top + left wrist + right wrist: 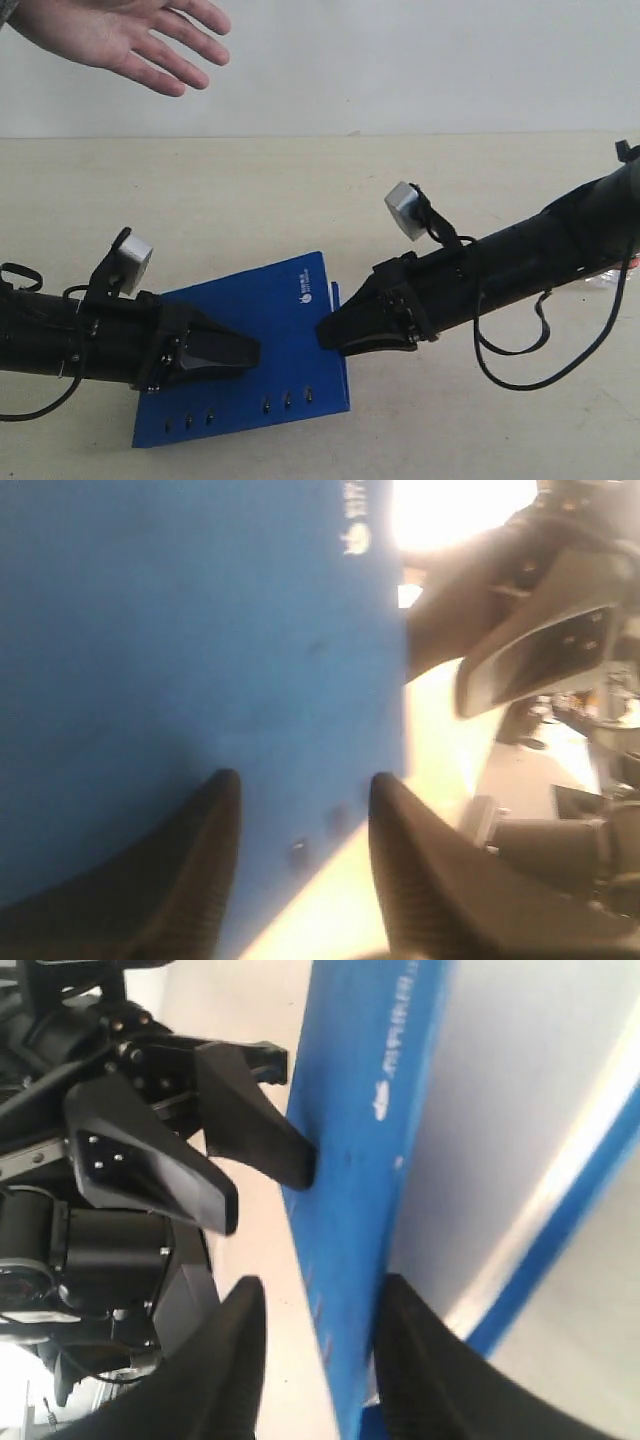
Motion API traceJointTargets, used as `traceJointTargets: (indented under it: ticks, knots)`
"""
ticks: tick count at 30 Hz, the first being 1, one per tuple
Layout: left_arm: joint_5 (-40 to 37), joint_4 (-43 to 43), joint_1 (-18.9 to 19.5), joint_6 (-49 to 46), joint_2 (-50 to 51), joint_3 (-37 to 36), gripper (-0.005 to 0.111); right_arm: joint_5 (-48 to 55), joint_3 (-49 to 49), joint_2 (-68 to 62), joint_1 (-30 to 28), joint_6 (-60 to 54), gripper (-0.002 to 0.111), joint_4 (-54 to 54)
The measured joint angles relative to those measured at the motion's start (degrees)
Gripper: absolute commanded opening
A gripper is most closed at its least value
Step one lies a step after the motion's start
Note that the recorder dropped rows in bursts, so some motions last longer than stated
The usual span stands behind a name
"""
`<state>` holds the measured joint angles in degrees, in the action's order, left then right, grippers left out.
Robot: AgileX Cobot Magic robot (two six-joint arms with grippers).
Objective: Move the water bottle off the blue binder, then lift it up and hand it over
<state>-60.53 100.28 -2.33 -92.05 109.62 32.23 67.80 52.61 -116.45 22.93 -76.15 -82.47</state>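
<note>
Exterior view up, and the blue binder (265, 310) lies flat on the desk (300, 190), turned at an angle. Its white logo (305, 293) sits toward the far right corner and the ring slots (287, 400) run along the near edge. My left tool (252, 352) reaches in from the left and is low over the binder's left half, tip pointing right. My right tool (322, 335) comes in from the right, tip at the binder's right edge. The two tips face each other, near but apart. On the left wrist view the left tool (300, 785) has its fingers (215, 820) parted a moderate way. The blue cover (180, 630) and a strip of desk show in the gap, and it is gripping nothing. The right tool (520, 650) shows beyond the binder's edge there. On the right wrist view the right tool (322, 1280) is also parted, with the binder's edge (350, 1160) running between its fingers. A strip of desk shows beside one finger, so it is not clamped; whether the other finger touches the blue, I cannot tell. The left tool (265, 1202) shows across from it. The water bottle (608, 281), as far as I can tell, is the pale, reddish sliver behind the right arm at the right edge, well apart from the binder. Too little of it shows to be sure. At the far left, a person's hand (115, 35) is held open above the desk, fingers spread.
</note>
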Motion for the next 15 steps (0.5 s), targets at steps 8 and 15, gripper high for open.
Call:
traceJointTargets:
  ticks: [8,15]
  knots:
    - [-5.1,-0.4,0.0,-0.7,0.0,0.0,0.040,-0.1,0.0,0.0,6.3,-5.5,0.031,-4.2]
    - [-5.4,-0.3,0.0,-0.8,0.0,0.0,0.040,-4.0,0.0,0.0,6.5,-6.0,0.000,-4.8]
